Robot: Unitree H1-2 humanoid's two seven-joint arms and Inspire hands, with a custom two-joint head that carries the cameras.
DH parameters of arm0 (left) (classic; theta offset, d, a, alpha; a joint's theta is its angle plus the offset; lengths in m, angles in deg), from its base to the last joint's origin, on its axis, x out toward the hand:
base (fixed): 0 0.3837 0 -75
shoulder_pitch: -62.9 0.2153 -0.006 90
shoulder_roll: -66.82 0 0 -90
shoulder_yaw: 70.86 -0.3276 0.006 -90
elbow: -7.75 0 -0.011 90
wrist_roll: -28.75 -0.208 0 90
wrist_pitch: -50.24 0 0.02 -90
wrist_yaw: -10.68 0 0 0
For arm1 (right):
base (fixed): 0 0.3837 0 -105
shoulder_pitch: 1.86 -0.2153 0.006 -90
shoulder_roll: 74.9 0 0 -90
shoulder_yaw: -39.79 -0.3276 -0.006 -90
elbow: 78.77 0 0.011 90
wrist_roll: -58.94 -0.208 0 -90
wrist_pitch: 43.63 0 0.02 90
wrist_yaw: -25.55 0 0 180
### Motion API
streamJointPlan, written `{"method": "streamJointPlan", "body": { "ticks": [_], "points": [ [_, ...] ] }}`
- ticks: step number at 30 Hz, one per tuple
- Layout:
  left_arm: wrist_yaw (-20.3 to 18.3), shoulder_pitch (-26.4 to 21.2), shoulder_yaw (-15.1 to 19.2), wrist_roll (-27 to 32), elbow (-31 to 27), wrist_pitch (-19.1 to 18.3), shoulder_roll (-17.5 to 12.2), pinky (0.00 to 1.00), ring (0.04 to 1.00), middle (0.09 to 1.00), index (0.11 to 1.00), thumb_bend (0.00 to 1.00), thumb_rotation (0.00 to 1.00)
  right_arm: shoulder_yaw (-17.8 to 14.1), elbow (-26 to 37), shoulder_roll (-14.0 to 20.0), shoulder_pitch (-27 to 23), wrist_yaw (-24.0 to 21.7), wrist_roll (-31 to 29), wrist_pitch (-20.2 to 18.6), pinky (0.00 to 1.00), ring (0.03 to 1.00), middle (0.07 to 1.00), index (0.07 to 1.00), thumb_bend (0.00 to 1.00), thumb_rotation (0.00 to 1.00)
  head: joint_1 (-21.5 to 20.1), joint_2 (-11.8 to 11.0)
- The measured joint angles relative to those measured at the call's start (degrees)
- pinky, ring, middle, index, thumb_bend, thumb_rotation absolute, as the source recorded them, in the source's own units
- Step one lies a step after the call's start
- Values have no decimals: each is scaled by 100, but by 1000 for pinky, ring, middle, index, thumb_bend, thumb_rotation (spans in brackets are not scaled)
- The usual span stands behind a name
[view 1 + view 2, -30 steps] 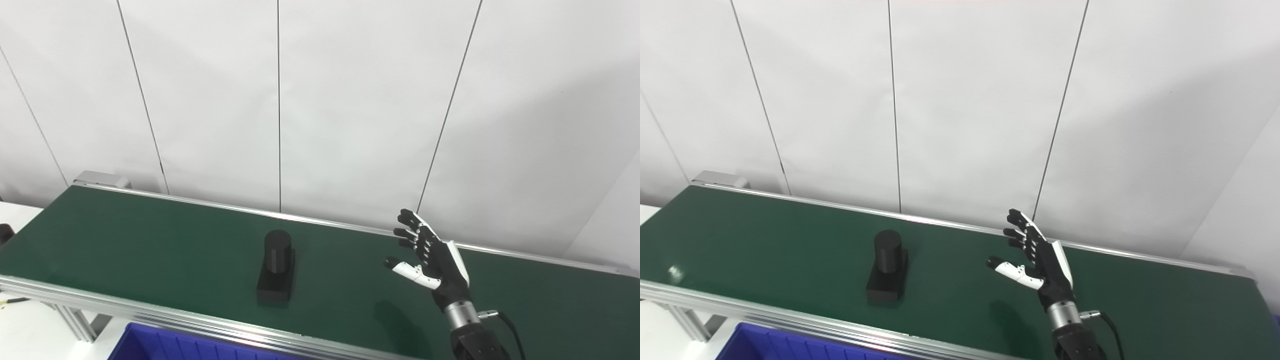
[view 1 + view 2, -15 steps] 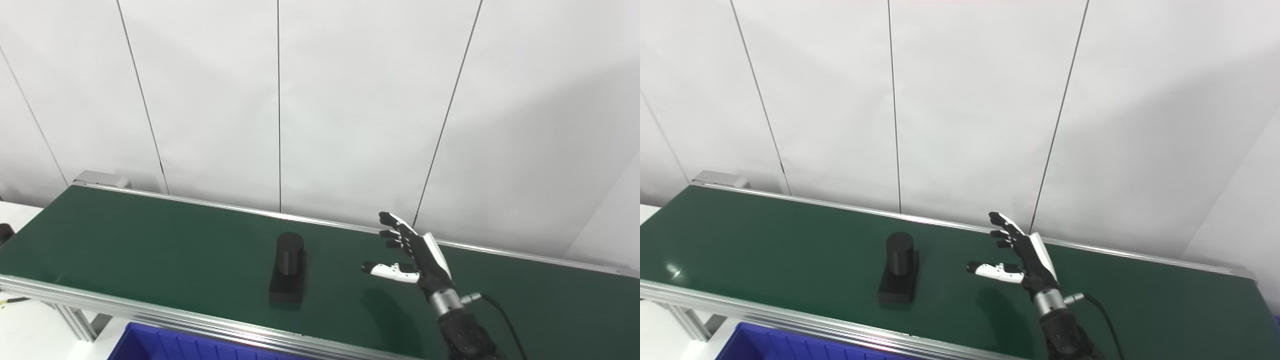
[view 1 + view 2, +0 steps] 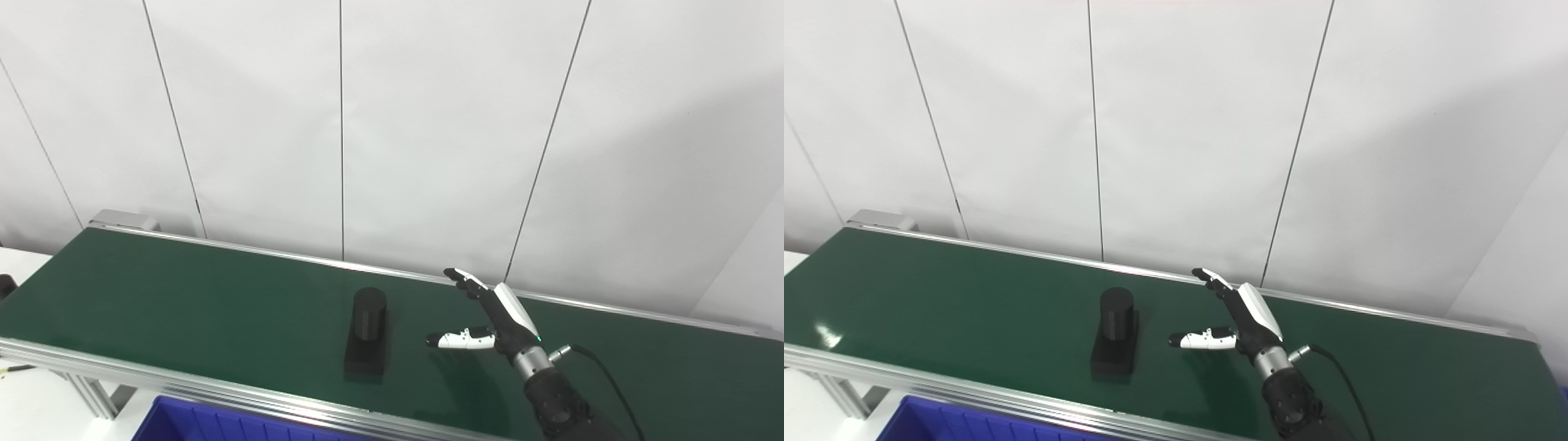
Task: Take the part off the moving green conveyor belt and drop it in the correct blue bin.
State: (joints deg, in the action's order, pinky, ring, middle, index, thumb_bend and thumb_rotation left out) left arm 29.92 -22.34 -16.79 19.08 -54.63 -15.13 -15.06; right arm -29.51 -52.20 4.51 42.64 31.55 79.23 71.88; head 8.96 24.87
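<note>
A black part (image 3: 367,334), a short cylinder standing on a flat rectangular base, rides on the green conveyor belt (image 3: 184,294) near its middle. My right hand (image 3: 490,315) hovers over the belt just right of the part, open, fingers stretched toward the far rail and the black-tipped white thumb pointing at the part. A small gap separates thumb and part. The corner of a blue bin (image 3: 202,422) shows below the belt's front rail. My left hand is out of view.
The belt's silver front rail (image 3: 184,383) and back rail (image 3: 612,306) bound it. A white panelled wall (image 3: 392,122) stands close behind. A white table edge (image 3: 18,263) shows at far left.
The part has travelled to the right along the belt. My right hand has moved left toward it and turned edge-on, staying open.
</note>
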Motion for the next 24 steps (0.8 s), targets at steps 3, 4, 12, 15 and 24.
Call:
{"method": "streamJointPlan", "body": {
  "ticks": [3, 4, 12, 15, 24],
  "points": [
    [5, 1, -9, 2, 0, 0, -1, 762, 850, 864, 829, 836, 974, 2, -109, -56, -70, 0, 57, 0, 787, 877, 904, 883, 916, 399, 0, 0],
    [5, 1, -10, 2, 0, 0, -1, 762, 851, 865, 831, 834, 977, 2, -120, -70, -81, 0, 58, 0, 787, 874, 903, 882, 914, 397, 0, 9],
    [6, 6, -26, -9, -20, 0, 0, 766, 851, 865, 832, 837, 966, 32, -437, -112, -193, -5, 68, 0, 754, 858, 908, 877, 906, 399, 9, 9],
    [-9, 10, -13, 7, -33, 0, 3, 763, 850, 865, 831, 845, 968, 31, -441, -113, -195, -27, 58, 0, 724, 837, 900, 878, 897, 403, 0, 9],
    [-4, 12, -18, 2, -36, 0, 10, 758, 847, 861, 830, 831, 968, 81, -440, -137, -195, -33, 61, 0, 706, 806, 869, 872, 898, 419, 9, 26]
  ]
}}
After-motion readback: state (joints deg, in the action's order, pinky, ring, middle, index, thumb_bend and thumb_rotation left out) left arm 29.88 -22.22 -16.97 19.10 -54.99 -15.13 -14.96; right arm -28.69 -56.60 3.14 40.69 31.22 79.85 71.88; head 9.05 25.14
